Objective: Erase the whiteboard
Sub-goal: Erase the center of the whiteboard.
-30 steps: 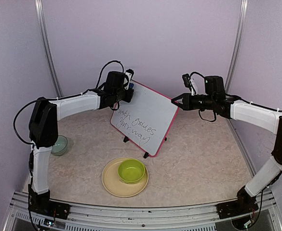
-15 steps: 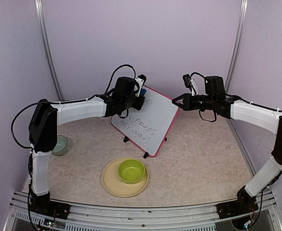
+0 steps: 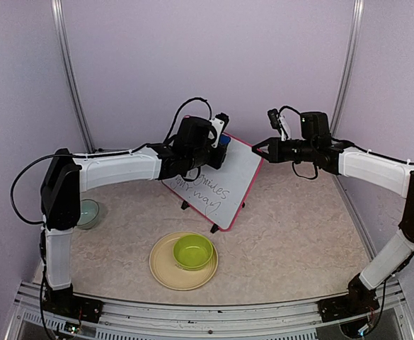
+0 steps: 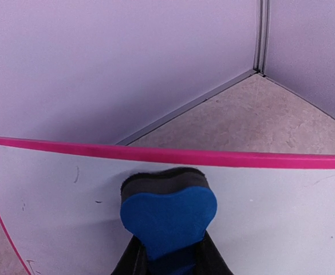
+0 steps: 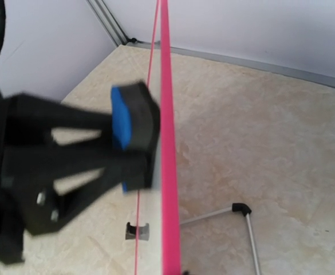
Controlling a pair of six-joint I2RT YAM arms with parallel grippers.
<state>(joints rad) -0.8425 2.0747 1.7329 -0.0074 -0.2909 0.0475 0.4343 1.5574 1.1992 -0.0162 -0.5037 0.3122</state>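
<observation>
Two arms: left fingers [image 3: 217, 150] clenched on a blue eraser [image 4: 168, 220]; right fingers [image 3: 257, 147] closed at the whiteboard's upper right corner.
Whiteboard [image 3: 228, 184]: tilted on black feet mid-tabletop [image 3: 299, 227], behind a plate [image 3: 161, 273] holding a green bowl [image 3: 193, 251].
Top view only: dark handwriting [image 3: 208, 193] low on the board.
Left wrist only: eraser's dark felt just below the pink top frame.
Right wrist only: board edge-on, felt flat against its face; any pinch on the frame cannot be told.
</observation>
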